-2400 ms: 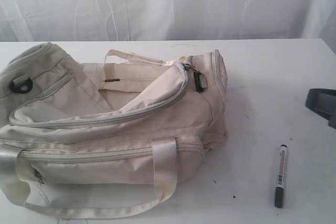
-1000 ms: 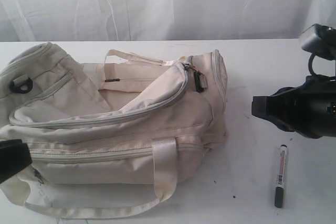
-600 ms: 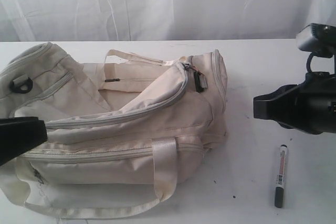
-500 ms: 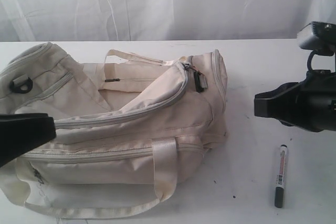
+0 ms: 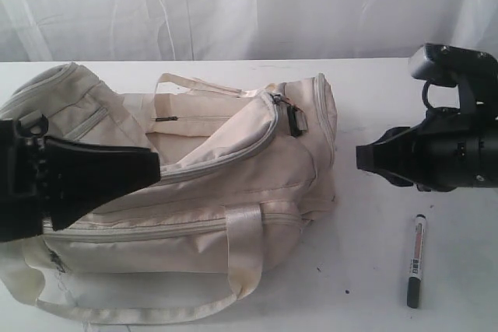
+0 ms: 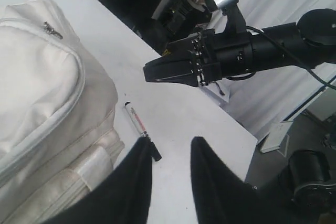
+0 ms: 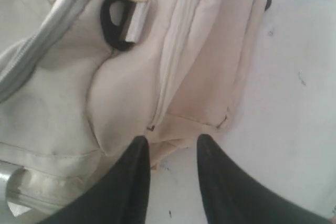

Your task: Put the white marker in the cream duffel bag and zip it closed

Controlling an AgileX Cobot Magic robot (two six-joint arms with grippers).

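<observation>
White marker [image 5: 416, 260] lay flat on the table [image 5: 389, 91], apart from the cream duffel bag [image 5: 194, 192], off its zipper-pull end — nothing held it. Your right gripper [image 7: 171, 142] had its fingers parted and empty, aimed at the bag's end rather than the pen. Your left gripper [image 6: 170, 148], likewise parted and empty, hung over the bag's front. Risks, as judged: the slim round barrel could roll or skid out of a flat pinch; the limp top flap could sag across the opening and deflect the drop — more so if your left arm pressed the fabric down.
</observation>
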